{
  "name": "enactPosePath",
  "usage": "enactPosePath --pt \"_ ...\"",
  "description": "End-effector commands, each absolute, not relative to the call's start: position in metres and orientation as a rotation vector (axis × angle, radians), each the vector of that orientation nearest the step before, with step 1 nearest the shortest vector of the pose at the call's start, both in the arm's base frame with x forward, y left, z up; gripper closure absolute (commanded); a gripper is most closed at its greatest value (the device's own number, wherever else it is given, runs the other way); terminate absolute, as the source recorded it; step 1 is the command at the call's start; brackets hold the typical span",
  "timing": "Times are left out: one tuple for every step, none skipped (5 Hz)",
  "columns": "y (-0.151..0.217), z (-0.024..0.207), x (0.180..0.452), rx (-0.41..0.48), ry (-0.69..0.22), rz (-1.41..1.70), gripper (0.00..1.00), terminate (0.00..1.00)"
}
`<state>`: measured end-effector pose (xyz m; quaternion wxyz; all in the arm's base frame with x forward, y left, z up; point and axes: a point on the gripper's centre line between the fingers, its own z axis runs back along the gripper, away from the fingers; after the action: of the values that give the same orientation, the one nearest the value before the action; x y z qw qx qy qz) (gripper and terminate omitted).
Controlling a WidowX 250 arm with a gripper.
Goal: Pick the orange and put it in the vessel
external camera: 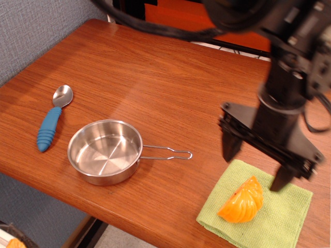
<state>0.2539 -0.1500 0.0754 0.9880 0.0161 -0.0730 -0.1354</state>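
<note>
Two spread fingers [231, 149] hang above the orange [242, 200].

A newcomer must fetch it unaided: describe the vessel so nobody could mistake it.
On the wooden table, look toward the near left edge. There sits the vessel, a small round shallow steel pan, empty, its thin wire handle pointing right toward the green cloth. The blue-handled spoon to its left is its only metal neighbour.

A: Where's the orange [241, 201]?
B: On the cloth [279, 217], front right of the table [134, 77]. My gripper [257, 164] hangs just above it, fingers spread wide.
A: Pan [105, 151]?
B: Front left, handle pointing right. Spoon [52, 122] left of it.
</note>
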Motion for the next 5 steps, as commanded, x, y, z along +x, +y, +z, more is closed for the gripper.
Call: enactPosePath --pt "-0.159 0.066 0.246 0.057 -0.128 -0.312 0.0 0.0" --pt "-0.153 0.057 0.247 0.091 -0.091 -0.305 0.0 0.0" --pt "-0.149 0.042 0.247 0.1 -0.046 -0.303 0.0 0.0" --pt "-0.149 0.031 0.248 0.098 -0.022 -0.309 0.0 0.0" --pt "-0.15 0.027 0.248 0.091 -0.019 -0.313 0.0 0.0"
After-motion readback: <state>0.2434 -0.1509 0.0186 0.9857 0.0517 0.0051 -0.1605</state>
